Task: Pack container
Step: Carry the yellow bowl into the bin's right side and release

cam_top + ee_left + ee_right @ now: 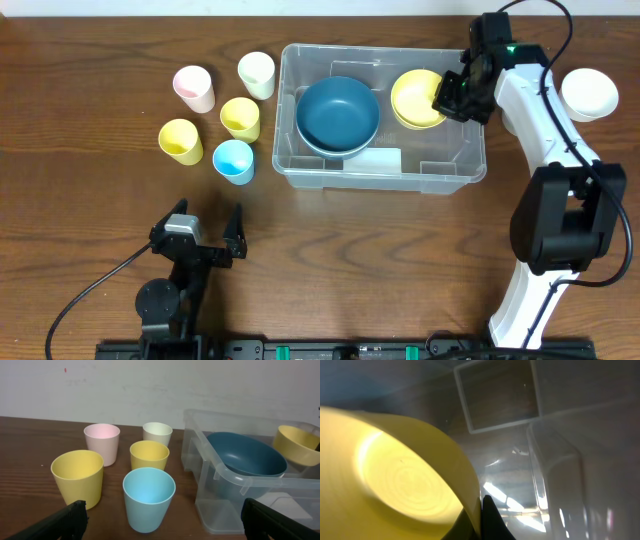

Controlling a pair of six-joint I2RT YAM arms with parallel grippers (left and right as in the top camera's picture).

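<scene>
The round yellow plastic bowl (400, 475) runs off the right wrist view's left and bottom edges, and little of the right gripper (479, 527) shows there.

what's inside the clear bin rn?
In the container: a blue bowl and a yellow bowl, its rim pinched by the right tool. Whatever lies under the blue bowl is covered.
</scene>
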